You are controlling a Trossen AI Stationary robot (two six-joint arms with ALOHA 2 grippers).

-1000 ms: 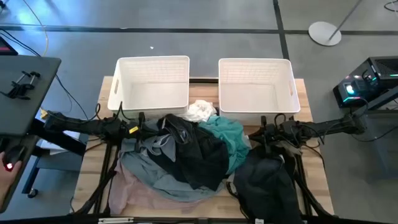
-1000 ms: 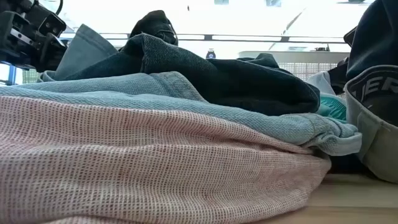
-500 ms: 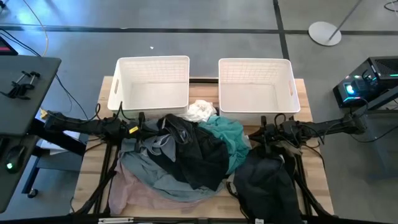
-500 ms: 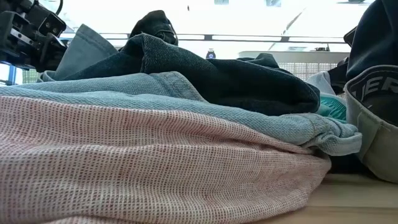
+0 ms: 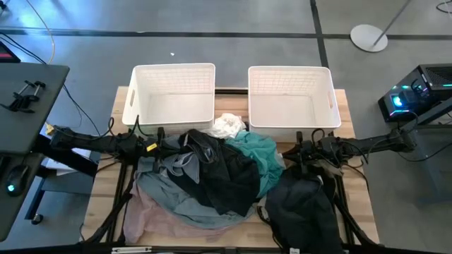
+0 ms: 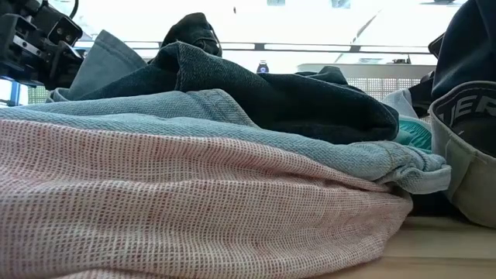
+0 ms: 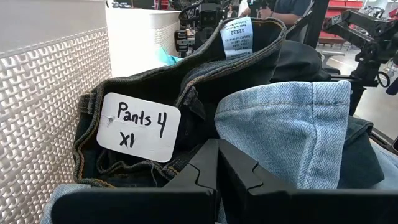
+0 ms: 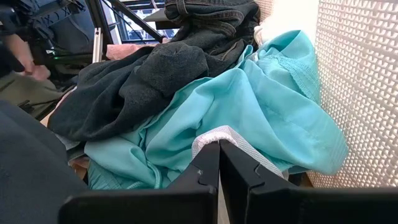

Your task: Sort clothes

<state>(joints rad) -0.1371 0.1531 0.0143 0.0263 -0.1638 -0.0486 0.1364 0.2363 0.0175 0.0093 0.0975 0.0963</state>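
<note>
The clothes lie in a pile mid-table: a white piece at the far side, a teal one, a black one, grey-blue denim and pale pink at the near left. A separate black garment lies at the near right. My left gripper is shut at the pile's left side, facing dark jeans and light denim. My right gripper is shut at the pile's right side, facing the teal garment. My left gripper's shut fingertips lie level against the edge of the denim pile; I cannot tell whether they touch it. My right gripper's shut fingertips lie level just below a white mesh edge of the teal garment; I cannot tell whether they touch it.
Two white slatted baskets stand side by side along the far edge, right behind the pile. A white tag reading "Pants 4 X1" is on the dark jeans. Bare wood shows at the table's left and right edges.
</note>
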